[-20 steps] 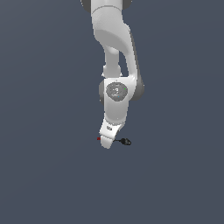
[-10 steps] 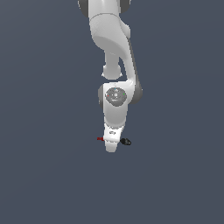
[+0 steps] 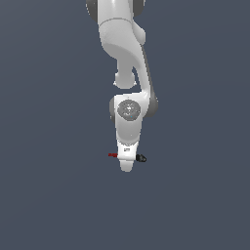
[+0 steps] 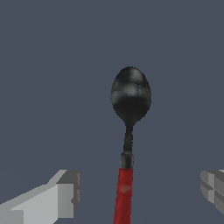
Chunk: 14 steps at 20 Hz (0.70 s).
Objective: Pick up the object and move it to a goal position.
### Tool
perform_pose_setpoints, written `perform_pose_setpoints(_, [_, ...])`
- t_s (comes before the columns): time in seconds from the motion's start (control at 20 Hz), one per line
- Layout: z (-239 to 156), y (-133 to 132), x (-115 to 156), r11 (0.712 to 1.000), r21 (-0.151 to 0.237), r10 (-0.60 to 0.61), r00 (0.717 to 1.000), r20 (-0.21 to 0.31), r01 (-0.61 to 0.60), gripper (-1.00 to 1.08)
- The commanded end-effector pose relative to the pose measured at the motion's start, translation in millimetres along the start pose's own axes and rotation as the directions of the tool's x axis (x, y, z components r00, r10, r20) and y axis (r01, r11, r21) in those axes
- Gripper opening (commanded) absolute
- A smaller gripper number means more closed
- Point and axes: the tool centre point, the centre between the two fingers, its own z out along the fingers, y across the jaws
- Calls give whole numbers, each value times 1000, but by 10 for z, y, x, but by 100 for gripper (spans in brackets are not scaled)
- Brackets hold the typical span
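Observation:
The object (image 4: 130, 98) is a small spoon-like tool with a red handle, a thin dark shaft and a black oval head. In the wrist view it lies lengthwise between my two grey fingers (image 4: 65, 194), which stand well clear of it on either side. My gripper (image 4: 141, 190) is open, straddling the red handle without touching it. From the exterior view the white hand (image 3: 126, 165) points straight down over the middle of the object (image 3: 141, 158). Only the red tip and black head stick out at either side, and the fingertips are hidden behind the hand.
A plain dark grey surface fills both views. The white arm (image 3: 128, 73) comes down from the top of the exterior view. No other objects or edges show.
The hand has sunk a little lower over the object across the three exterior frames. The object itself has stayed where it was.

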Motion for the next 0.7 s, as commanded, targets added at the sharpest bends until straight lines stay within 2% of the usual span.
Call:
perform_pose_setpoints(0.0, [4, 2, 1, 1000, 0, -8, 1000, 0, 8, 100])
perform_pose_setpoints(0.25, [63, -1, 1, 1000, 0, -4, 1000, 0, 4, 100])
perform_pose_setpoints(0.65, [439, -11, 2, 1000, 0, -8, 1000, 0, 8, 100])
